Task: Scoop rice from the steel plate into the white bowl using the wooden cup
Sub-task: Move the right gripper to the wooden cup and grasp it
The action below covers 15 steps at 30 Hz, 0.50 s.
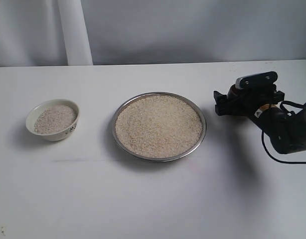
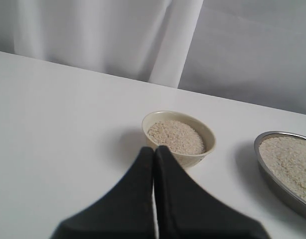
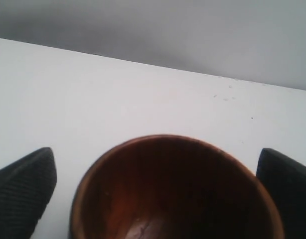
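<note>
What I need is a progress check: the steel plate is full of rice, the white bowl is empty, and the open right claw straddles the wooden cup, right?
Not quite. The white bowl is not empty: it holds rice, as the left wrist view shows. The steel plate is full of rice and the open right claw straddles the wooden cup.

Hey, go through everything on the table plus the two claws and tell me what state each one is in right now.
steel plate: flat on the table, filled almost to the rim with rice.
white bowl: upright, partly filled with rice.
wooden cup: upright, looks empty inside.
right claw: open, one finger on either side of the wooden cup.
left claw: shut, holding nothing.
</note>
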Each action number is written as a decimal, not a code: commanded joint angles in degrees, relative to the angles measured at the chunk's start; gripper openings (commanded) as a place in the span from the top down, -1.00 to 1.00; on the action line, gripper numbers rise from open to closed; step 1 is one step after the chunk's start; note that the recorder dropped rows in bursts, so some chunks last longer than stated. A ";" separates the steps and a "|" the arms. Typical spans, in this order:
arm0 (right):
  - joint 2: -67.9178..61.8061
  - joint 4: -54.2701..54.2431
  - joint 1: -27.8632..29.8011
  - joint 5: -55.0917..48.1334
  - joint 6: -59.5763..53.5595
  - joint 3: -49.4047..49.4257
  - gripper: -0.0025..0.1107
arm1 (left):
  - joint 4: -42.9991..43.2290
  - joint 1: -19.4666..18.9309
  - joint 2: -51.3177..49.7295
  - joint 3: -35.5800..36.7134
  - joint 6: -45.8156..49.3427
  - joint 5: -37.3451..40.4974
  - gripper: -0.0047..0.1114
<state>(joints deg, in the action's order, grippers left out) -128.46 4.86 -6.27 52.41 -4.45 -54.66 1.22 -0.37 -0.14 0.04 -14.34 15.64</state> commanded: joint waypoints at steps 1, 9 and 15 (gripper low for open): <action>0.08 0.38 0.09 -4.21 0.60 -1.45 -0.90 | -0.19 0.37 0.14 -0.04 -0.21 -0.41 0.92; 0.08 0.38 0.09 -5.49 0.60 -1.45 -0.75 | -0.19 0.37 0.14 -0.04 -0.21 -0.41 0.92; 0.08 0.38 0.09 -6.77 0.60 -1.45 -0.10 | -0.19 0.37 0.14 -0.04 -0.21 -0.41 0.92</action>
<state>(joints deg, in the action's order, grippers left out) -128.46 4.86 -6.27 46.74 -3.88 -55.81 1.22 -0.37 -0.14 0.04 -14.34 15.64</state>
